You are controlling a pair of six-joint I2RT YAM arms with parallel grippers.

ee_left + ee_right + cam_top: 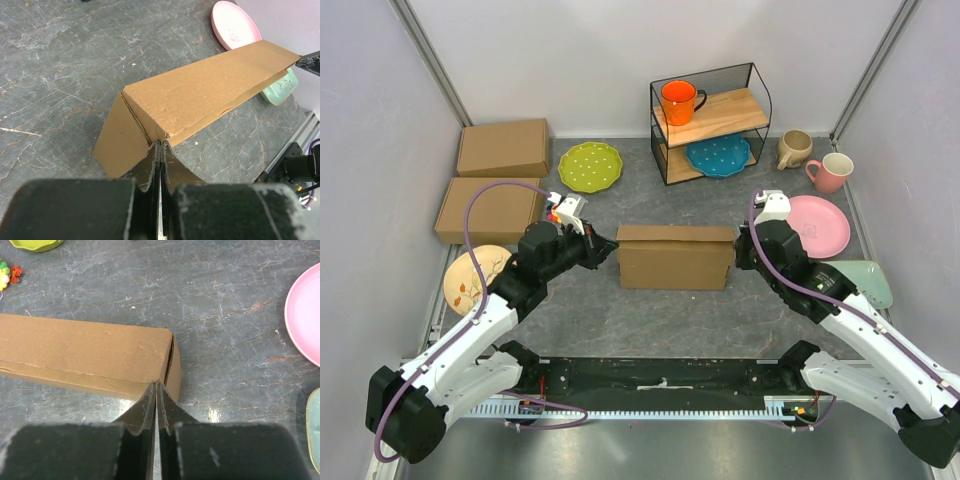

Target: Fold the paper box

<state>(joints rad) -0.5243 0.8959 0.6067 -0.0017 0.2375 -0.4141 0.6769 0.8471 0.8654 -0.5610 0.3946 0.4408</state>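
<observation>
Closing up the ends looks like the step in hand: the paper box (675,257) already stands as a long brown shell, near the middle of the grey table (620,330) in the top view, with its main walls folded. The left gripper (608,246) meets it at the 9 o'clock end and the right gripper (740,250) at the 3 o'clock end. Each has its fingers pressed together, with no gap to speak of. In the left wrist view the tips touch the box's near corner, just where the end panel runs down from the top with a narrow slit beside it. In the right wrist view the tips bear on the lower edge by the other end, where a dark slit shows the end panel not fully seated. Whether either pair nips a thin lip of cardboard I cannot tell; both seem to be pushing, not holding. My reading is that the fold is well along, with the end closures left to do. The next move probably calls for steadying one end while the other arm pushes the end panel inward and seats it, pressing gently so the light box neither slides toward the pink plate (820,225) at 3 o'clock nor tips over.
</observation>
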